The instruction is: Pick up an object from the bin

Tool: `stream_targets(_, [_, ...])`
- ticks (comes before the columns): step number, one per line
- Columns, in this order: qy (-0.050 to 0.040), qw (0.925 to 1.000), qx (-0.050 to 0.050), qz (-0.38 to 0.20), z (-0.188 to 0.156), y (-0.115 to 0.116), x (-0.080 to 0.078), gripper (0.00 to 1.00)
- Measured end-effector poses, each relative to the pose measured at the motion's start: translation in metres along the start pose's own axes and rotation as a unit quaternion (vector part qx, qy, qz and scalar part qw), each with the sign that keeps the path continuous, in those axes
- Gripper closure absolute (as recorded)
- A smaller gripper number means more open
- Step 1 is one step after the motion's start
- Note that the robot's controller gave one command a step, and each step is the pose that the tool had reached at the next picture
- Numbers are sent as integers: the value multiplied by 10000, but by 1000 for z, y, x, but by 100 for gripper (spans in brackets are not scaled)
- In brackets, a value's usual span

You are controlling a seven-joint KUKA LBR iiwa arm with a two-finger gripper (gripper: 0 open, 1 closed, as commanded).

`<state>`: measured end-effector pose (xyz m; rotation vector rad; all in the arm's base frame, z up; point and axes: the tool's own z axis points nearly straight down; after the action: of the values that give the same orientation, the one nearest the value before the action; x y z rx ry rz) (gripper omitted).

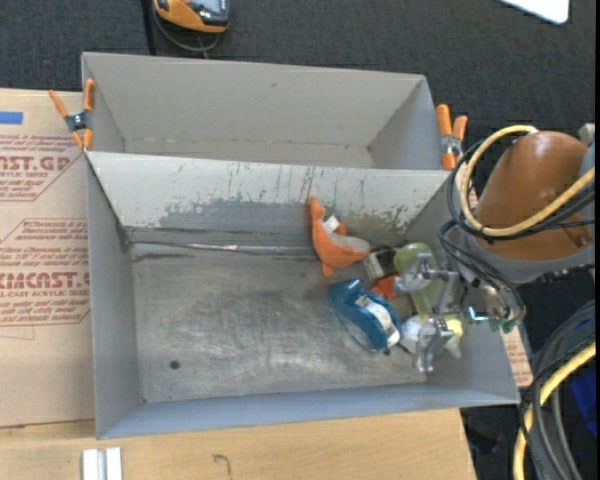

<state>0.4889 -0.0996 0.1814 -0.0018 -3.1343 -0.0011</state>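
Note:
My gripper (421, 316) is low in the bin's right end, over a small cluster of things. Its two metal fingers stand apart, one finger (417, 280) towards the back and the other towards the front, so it is open. A blue and white packet-like thing (363, 313) lies just left of the fingers. A pale green rounded thing (412, 259) sits behind the rear finger, with a small red piece (383, 288) beside it. A yellow bit (450, 334) shows by the front finger. Whether anything lies between the fingers is hidden.
An orange and white curved thing (330, 240) leans against the bin's back wall, left of the cluster. The arm with its orange cover and cables hangs over the bin's right rim. The bin's floor to the left is bare metal.

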Motion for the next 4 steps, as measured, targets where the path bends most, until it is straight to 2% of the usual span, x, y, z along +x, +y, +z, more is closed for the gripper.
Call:
stream_targets(1, [-40,10000,6,-7,-4,0,-2,0])
stream_targets(2, [-69,9993,2,362,41,-1,-13,0])
stream_targets(3, [-58,9986,-1,517,83,13,-49,0])
stream_targets(4, [-19,9967,-67,809,94,6,-51,0])
